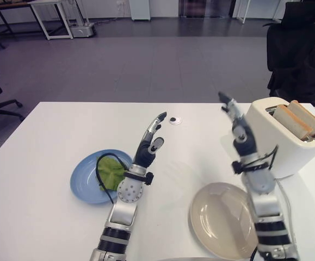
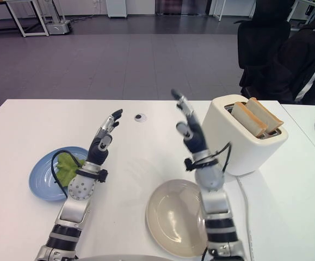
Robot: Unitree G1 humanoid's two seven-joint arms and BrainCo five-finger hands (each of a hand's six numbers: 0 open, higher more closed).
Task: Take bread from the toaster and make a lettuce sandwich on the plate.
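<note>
We record a white worktop (image 1: 37, 163). At far right the toaster (image 1: 279, 147) holds two bread slices (image 1: 298, 120). We find lettuce (image 1: 112, 173) on a blue plate (image 1: 84, 182) at left; a beige plate (image 1: 217, 217) sits near. The left hand (image 1: 149, 144) and right hand (image 1: 239, 128) stand raised, fingers straight, empty.

Two silver-and-black arms, each ending in a dark, slim-fingered hand.

The left hand (image 1: 149, 144) and right hand (image 1: 239, 128) have blue-black palms, with pale grey finger segments and black tips. The left forearm (image 1: 119, 217) and right forearm (image 1: 269, 217) are brushed-silver tubes ringed with black bands. A round silver disc (image 1: 128, 190) dotted with small holes sits at the left wrist. A thin black left cable (image 1: 98, 168) and right cable (image 2: 225, 149) loop beside the wrists.
</note>
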